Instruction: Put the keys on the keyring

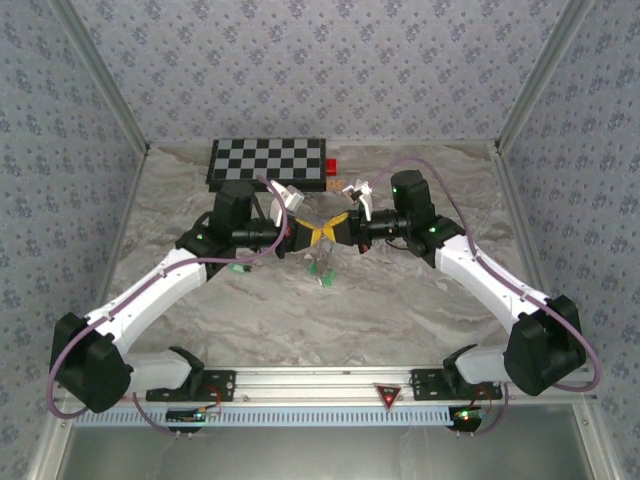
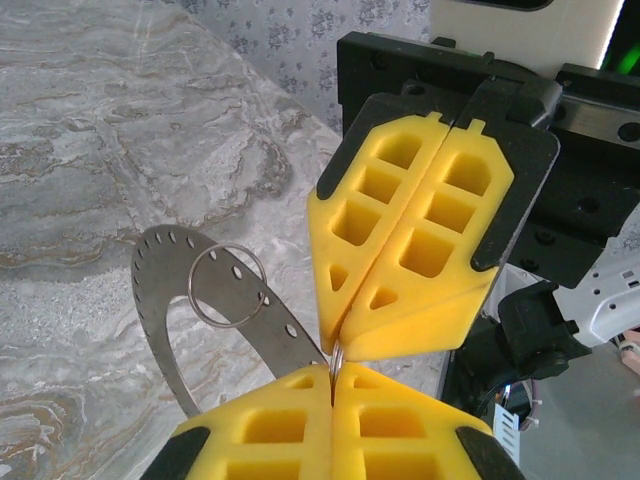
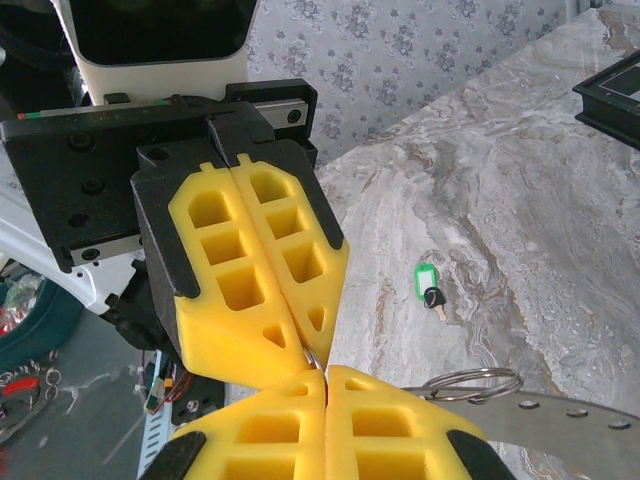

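Note:
My left gripper (image 1: 308,236) and right gripper (image 1: 335,232) meet tip to tip above the middle of the table. Both are shut on the same small wire ring (image 2: 336,358), which peeks out between the yellow pads (image 3: 318,358). The keyring (image 2: 165,300), a flat grey band with small holes, hangs beside the tips in the left wrist view and carries a second wire loop (image 2: 227,286). Its band (image 3: 560,425) and that loop (image 3: 470,383) also cross the right wrist view. A green-headed key (image 3: 428,283) lies on the marble below. More green keys (image 1: 322,272) hang under the grippers.
A checkerboard (image 1: 268,160) lies at the back of the table with a small red block (image 1: 331,166) and a tan piece (image 1: 350,185) beside it. Another green item (image 1: 237,268) sits under the left arm. Patterned walls close in three sides.

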`<state>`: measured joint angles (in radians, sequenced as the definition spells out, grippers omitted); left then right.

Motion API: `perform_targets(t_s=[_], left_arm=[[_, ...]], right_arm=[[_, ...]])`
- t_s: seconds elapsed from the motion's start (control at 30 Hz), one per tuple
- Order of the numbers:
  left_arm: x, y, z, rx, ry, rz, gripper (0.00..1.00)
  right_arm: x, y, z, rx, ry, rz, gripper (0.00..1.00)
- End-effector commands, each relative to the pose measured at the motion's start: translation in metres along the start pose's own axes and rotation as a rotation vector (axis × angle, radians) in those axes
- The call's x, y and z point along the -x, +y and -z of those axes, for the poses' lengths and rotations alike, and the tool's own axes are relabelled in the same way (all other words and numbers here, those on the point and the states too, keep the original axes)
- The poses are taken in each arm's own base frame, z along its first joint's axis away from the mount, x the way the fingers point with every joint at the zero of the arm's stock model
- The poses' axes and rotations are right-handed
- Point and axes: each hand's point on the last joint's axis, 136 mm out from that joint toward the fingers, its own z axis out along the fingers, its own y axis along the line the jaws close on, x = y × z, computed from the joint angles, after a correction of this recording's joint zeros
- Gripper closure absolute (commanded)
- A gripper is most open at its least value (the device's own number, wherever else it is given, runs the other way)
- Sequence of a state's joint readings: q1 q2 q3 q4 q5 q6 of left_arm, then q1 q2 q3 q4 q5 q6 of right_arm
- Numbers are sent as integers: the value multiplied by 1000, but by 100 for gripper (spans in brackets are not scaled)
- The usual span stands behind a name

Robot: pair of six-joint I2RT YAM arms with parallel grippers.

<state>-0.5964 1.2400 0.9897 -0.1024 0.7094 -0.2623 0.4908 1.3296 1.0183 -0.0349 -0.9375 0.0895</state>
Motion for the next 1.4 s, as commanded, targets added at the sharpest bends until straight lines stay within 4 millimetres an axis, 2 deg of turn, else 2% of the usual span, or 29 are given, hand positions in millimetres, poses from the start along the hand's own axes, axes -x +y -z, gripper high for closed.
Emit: perform_targets(t_s=[0.0,0.27,0.33,0.37,0.4,0.5,0.8,0.93,1.13,1.37], left_arm=[[21,-17,4,-36,-48,-61,100],[25,-28,9,-45,-68,-81,100],[26,-27,10,-34,-75,-83,100],[26,-27,11,-28,-78,-83,100],[26,-26,11,-26,-82,-83,100],[28,-26,11,-28,-107,-78,100],[47,-39,17,-61,-228,-89,100],[56,-41,21,-49,-298,-90,100],[61,-49,19,-56,-333,-98,100],[63,-50,25,-39,-372,-97,100]], right_arm=[[16,4,6,-12,-50,29,100],[21,-8,14,-48,-93,1,98],[22,-11,15,-68,-99,-9,69],[22,-14,16,-86,-107,-15,61],[23,-17,18,-99,-117,-20,60],[26,-20,24,-112,-169,-37,60],[28,-17,33,-81,-299,-64,72],[33,-3,29,-28,-321,-47,74],[35,18,13,12,-309,3,74],[37,17,14,-3,-339,-8,77]])
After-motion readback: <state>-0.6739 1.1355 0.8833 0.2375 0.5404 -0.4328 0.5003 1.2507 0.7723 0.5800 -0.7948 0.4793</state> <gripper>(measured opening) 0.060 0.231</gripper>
